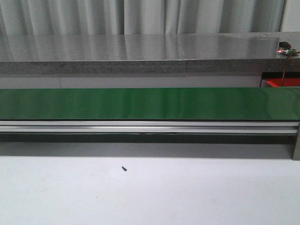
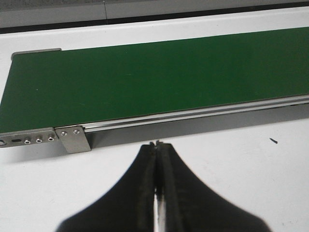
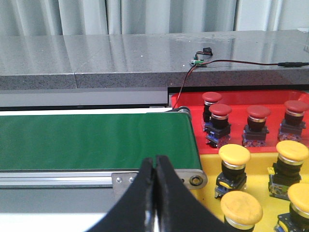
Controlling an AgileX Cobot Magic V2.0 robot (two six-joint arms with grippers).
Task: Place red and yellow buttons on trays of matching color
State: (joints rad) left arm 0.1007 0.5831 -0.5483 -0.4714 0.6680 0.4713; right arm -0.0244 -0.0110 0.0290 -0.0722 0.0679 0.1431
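Several red buttons (image 3: pixel 220 117) stand on the red tray (image 3: pixel 190 101) past the right end of the green conveyor belt (image 3: pixel 96 140). Several yellow buttons (image 3: pixel 234 157) stand on the yellow tray (image 3: pixel 211 162) beside it, nearer to me. My right gripper (image 3: pixel 155 159) is shut with nothing in it, in front of the belt's right end. My left gripper (image 2: pixel 157 144) is also shut and empty, over the white table in front of the belt's (image 2: pixel 154 77) left end. In the front view the belt (image 1: pixel 140 103) carries no button, and only a corner of the red tray (image 1: pixel 281 83) shows.
A grey stone counter (image 1: pixel 140 51) runs behind the belt. A small circuit board with a red wire (image 3: pixel 198 60) lies on it. A tiny black screw (image 1: pixel 124 168) lies on the white table (image 1: pixel 150 192) in front of the belt's aluminium rail (image 1: pixel 140 126).
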